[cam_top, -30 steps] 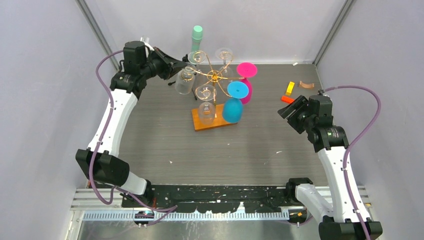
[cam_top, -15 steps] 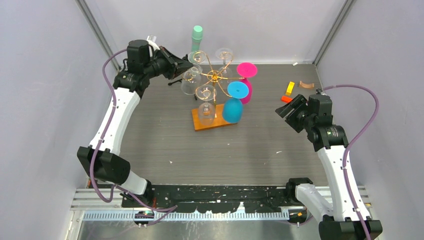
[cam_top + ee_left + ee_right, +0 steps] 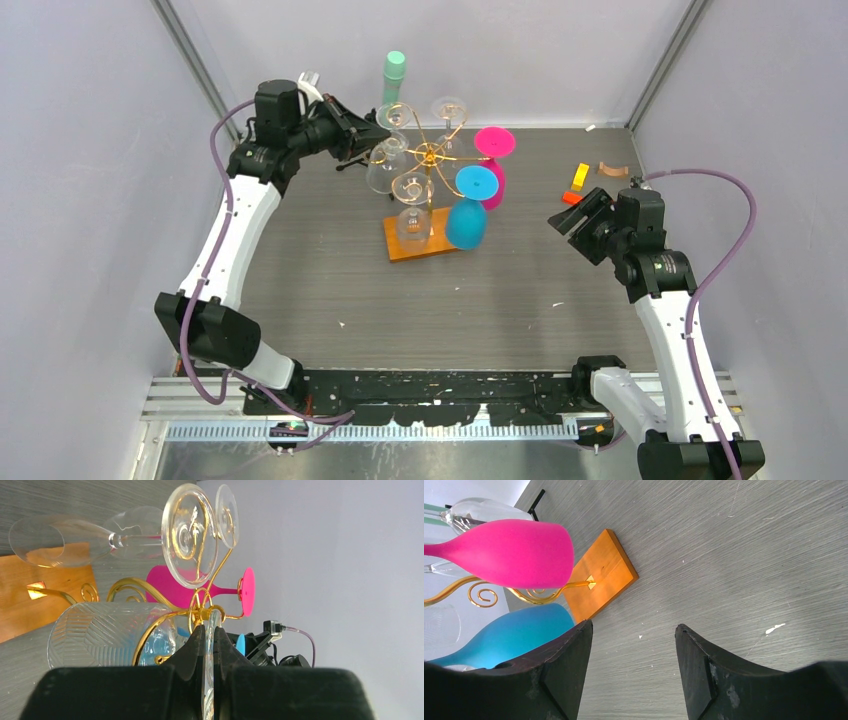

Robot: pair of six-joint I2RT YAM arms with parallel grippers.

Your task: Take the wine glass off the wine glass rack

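The wine glass rack (image 3: 430, 152) is gold wire on an orange-brown wooden base (image 3: 437, 245). Several glasses hang from it upside down. My left gripper (image 3: 378, 135) is at the rack's back-left arm, shut on the thin foot (image 3: 208, 680) of a clear patterned wine glass (image 3: 382, 172). Its bowl (image 3: 100, 635) hangs beside the gold wire hub (image 3: 200, 614). My right gripper (image 3: 572, 222) is open and empty, well above the table to the right of the rack. It also shows in the right wrist view (image 3: 633, 630).
A pink glass (image 3: 493, 160), a blue glass (image 3: 466, 215) and three other clear glasses (image 3: 412, 215) (image 3: 448, 108) hang on the rack. A green bottle (image 3: 393, 75) stands behind it. A small black tripod (image 3: 346, 165) is below my left gripper. Small coloured blocks (image 3: 578, 180) lie at the right.
My left gripper has moved right toward the rack's centre with the clear glass in it, and the bowl has swung right. My right gripper has shifted slightly left.
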